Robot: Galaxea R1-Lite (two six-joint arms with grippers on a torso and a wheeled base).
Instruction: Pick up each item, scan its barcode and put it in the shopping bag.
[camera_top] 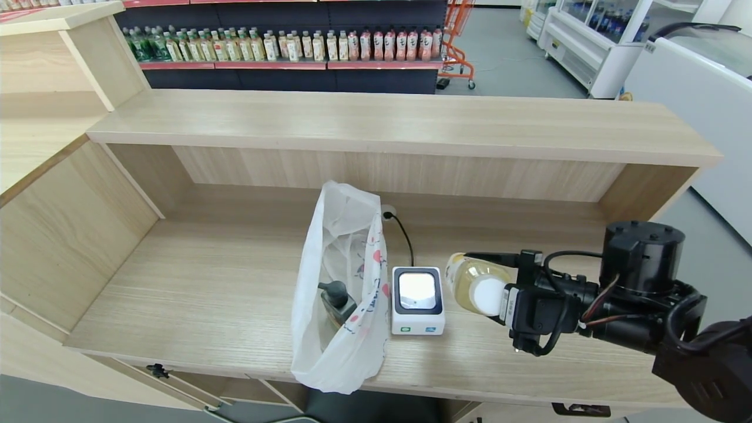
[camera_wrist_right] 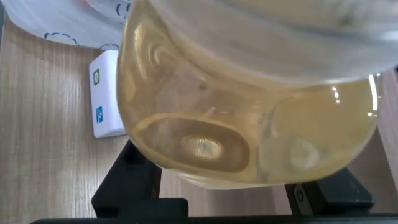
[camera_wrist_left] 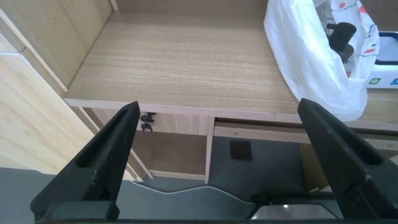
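Note:
My right gripper [camera_top: 498,286] is shut on a clear bottle [camera_top: 474,283] of yellow liquid with a white cap, held lying sideways just right of the white barcode scanner [camera_top: 417,299]. In the right wrist view the bottle [camera_wrist_right: 249,112] sits between dark fingers [camera_wrist_right: 140,183], with the scanner [camera_wrist_right: 107,93] beyond it. The white shopping bag [camera_top: 343,282] stands open left of the scanner, with a dark pump bottle [camera_top: 338,302] inside. My left gripper [camera_wrist_left: 224,168] is open and holds nothing, raised in front of the counter's edge, with the bag [camera_wrist_left: 311,56] and pump bottle [camera_wrist_left: 341,37] off to one side.
The wooden counter [camera_top: 205,294] has free room left of the bag. A black cable [camera_top: 404,234] runs from the scanner to the back wall. A raised ledge [camera_top: 399,123] and a side wall [camera_top: 70,235] enclose the counter. Drawers [camera_wrist_left: 180,134] sit below its front edge.

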